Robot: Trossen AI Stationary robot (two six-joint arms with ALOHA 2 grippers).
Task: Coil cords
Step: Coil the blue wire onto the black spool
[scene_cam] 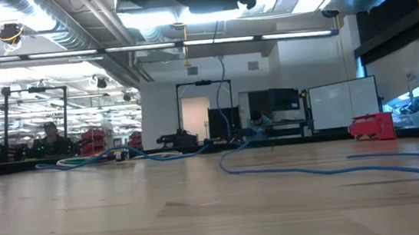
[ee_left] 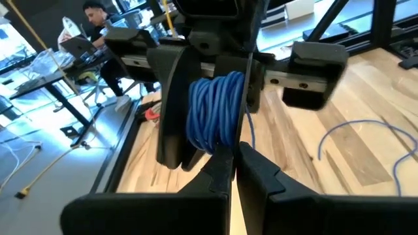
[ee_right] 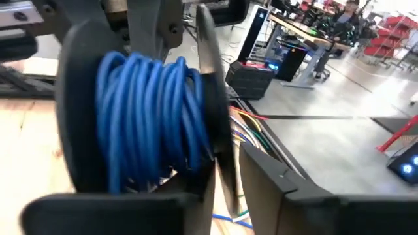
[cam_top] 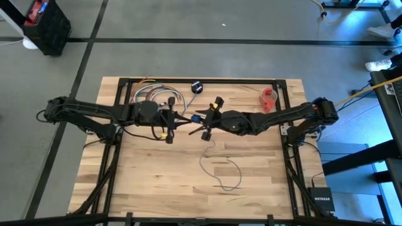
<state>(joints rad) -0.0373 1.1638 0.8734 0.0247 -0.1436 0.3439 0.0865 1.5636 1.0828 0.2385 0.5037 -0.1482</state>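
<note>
The thin cord looks blue in the wrist views. Much of it is wound into a tight coil (ee_right: 150, 124), which stands between a black spool's (cam_top: 200, 119) two dark flanges above the table's middle. The coil also shows in the left wrist view (ee_left: 215, 111). The rest of the cord hangs down and lies in a slack loop (cam_top: 220, 172) on the wood toward the near edge. My left gripper (ee_left: 228, 171) faces the right one, its fingers shut, tips just at the coil. The black round puck (cam_top: 196, 86) lies near the far edge. My right gripper is opening and letting go of the spool, coming level from the table's right. The coil is lifted clear, and the loose cord trails down from it to the table. My left gripper: its shut tips hold the spool by the edge of one thin flange.
A bundle of thicker multicoloured cables (cam_top: 157, 94) lies at the far left beside the left arm. A small red object (cam_top: 269, 99) lies at the far right. The black frame (cam_top: 276, 80) runs along the table's far edge. Bare wood shows toward the near edge.
</note>
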